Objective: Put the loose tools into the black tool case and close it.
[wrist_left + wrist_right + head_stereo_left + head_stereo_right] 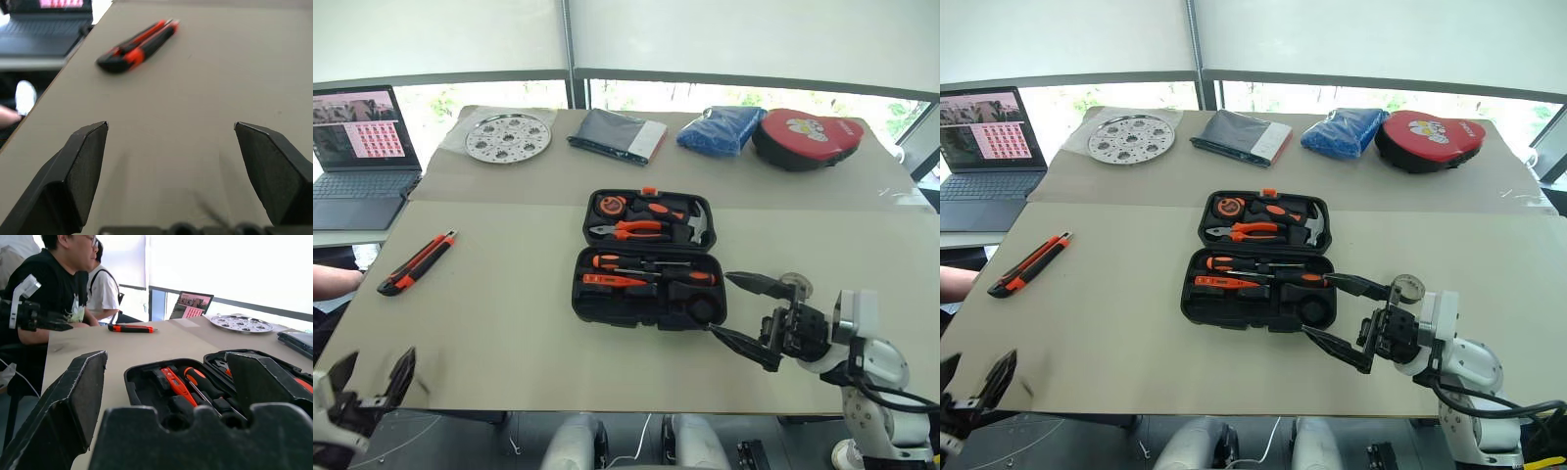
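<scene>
left claw (374,380): spread wide, empty, near left table edge | right claw (744,313): spread wide, empty, beside tool case (651,259) | knife (417,262): loose, left

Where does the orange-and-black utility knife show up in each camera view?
Left eye: utility knife, table's left edge.
Right eye, same spot.
Left wrist, beyond the open left gripper.
Right wrist, beyond the tool case.
Shared landmark: laptop.
</scene>
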Controlling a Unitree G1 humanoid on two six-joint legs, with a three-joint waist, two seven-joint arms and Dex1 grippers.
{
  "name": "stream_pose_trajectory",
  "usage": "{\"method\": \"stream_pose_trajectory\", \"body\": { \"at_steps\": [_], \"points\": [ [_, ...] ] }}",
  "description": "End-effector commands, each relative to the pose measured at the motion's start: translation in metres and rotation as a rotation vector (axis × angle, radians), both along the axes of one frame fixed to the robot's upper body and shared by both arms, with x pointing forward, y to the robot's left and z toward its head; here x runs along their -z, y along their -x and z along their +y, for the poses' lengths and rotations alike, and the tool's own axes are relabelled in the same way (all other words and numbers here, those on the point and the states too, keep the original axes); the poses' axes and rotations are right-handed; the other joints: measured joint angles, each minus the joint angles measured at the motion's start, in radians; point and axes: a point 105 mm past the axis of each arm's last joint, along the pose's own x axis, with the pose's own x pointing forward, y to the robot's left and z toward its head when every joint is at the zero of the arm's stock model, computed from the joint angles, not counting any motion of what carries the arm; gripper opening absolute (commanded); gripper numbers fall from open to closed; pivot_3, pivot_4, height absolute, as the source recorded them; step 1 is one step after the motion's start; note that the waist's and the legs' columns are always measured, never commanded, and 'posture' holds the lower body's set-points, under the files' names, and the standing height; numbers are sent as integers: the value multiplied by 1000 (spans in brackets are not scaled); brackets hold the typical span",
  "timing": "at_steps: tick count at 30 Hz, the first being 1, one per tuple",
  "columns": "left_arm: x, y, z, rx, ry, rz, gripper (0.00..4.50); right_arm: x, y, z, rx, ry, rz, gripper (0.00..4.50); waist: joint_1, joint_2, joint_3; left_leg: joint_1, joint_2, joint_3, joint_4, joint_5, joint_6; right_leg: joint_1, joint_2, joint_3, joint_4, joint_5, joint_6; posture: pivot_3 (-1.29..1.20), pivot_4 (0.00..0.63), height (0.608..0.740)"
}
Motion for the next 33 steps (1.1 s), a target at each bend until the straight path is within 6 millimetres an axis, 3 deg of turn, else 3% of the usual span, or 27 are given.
{"method": "stream_pose_trajectory", "body": {
  "at_steps": [1, 7, 11, 14, 24, 28, 29, 33],
  "points": [
    [-30, -25, 28, -68, -2, -77, 4434, -18, 5, 9, -21, -41, -78, 4500, 6, 0, 0, 0, 0, -1, 0, 0, 0, -1, 2, -1, 0, 0, -1, 0, 150, 740],
    [-56, -92, 39, 46, -12, -22, 4434, -25, 13, 26, -107, -56, -62, 4500, 1, -3, -2, 1, 1, -2, 0, 5, -9, 1, 6, 0, 3, 3, 1, 0, 150, 740],
    [-61, -142, 47, 105, -71, 142, 4434, -25, 8, 29, -90, -57, -64, 4500, -7, -4, -2, 1, 1, -1, -2, 7, -12, -1, 8, 0, 6, 4, 1, 0, 150, 740],
    [-58, -163, 58, 91, -74, 195, 4434, -24, 6, 28, -77, -58, -61, 4500, -8, -4, -2, 3, 0, 1, -7, 9, -15, -2, 9, 0, 6, 3, 0, 0, 150, 740],
    [-33, -199, 59, 200, -116, 333, 4434, -18, 5, 27, -55, -57, -51, 4500, -24, -6, -2, 2, 1, 7, -10, 11, -20, -5, 14, -2, 12, 0, -2, 0, 150, 740],
    [-24, -199, 59, 216, -64, 376, 4434, -18, 6, 25, -47, -53, -50, 4500, -23, -6, -2, 2, 1, 6, -9, 11, -20, -5, 14, -1, 13, 0, -2, 0, 150, 740],
    [-20, -197, 58, 226, -49, 395, 3926, -18, 6, 24, -42, -50, -50, 4500, -23, -6, -2, 2, 1, 6, -9, 11, -20, -5, 14, -1, 13, 0, -2, 0, 150, 740],
    [-17, -193, 56, 264, -12, 386, 2637, -18, 6, 20, -28, -38, -53, 4500, -22, -6, -2, 3, 1, 5, -9, 11, -20, -5, 13, 0, 14, 0, -1, 0, 150, 740]
  ]
}}
